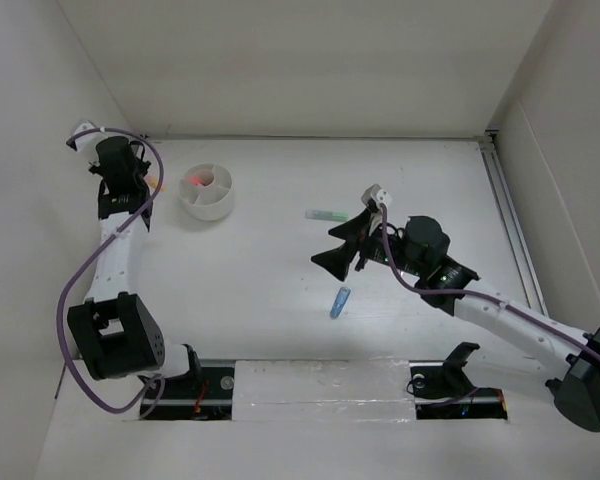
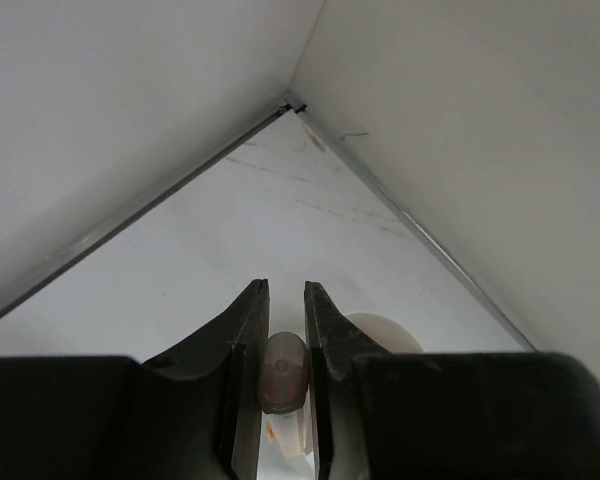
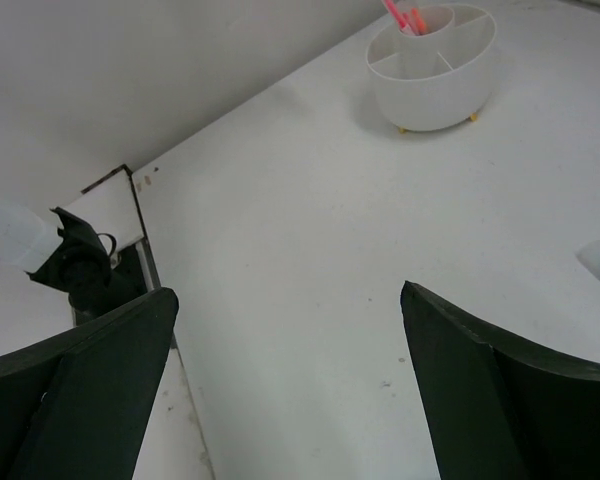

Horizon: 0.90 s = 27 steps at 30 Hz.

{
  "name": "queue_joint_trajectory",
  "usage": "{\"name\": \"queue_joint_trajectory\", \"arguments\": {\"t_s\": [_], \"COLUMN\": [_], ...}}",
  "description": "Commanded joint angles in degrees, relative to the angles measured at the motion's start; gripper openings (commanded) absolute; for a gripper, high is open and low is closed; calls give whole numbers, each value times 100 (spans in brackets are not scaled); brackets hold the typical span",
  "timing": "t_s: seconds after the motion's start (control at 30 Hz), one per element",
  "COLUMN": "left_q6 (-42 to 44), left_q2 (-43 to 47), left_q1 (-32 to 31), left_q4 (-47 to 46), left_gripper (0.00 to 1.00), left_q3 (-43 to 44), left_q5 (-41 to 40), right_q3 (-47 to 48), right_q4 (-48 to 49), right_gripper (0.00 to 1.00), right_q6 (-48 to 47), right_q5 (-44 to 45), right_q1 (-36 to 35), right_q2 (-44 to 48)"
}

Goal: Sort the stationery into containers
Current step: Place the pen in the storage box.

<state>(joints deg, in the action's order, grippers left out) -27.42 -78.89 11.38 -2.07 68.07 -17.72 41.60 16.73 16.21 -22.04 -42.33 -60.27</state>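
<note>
Left gripper fingers stand narrow, pinching a pinkish pen seen end-on, near the white tub. Right gripper gapes wide, holding nothing; the blue marker lies just beside it.

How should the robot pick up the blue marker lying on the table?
Grip the blue marker at the middle of its barrel, coming straight down from above. It lies flat with bare table along both long sides, so the open right gripper would probably do best turned so that its fingers close across the thin width, not along the length.
</note>
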Motion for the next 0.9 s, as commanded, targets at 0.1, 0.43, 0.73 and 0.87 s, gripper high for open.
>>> {"name": "queue_joint_trajectory", "arguments": {"t_s": [0.1,0.43,0.73,0.87], "left_q6": [378,492,492,492], "left_q2": [-433,-935,-1049,-1259], "left_q1": [-30,-30,-30,-30], "left_q4": [-1445,-2043,-2149,-2149], "left_gripper": [0,0,0,0], "left_q3": [-233,-347,-295,-172], "left_q5": [584,1016,1209,1209], "right_q3": [-21,-74,-126,-179], "right_q4": [-12,-188,-241,-293], "right_gripper": [99,99,99,99], "right_q6": [-197,-364,-417,-469], "right_q5": [-90,-90,-257,-309], "right_q1": [84,146,374,427], "right_q2": [314,551,490,683]}}
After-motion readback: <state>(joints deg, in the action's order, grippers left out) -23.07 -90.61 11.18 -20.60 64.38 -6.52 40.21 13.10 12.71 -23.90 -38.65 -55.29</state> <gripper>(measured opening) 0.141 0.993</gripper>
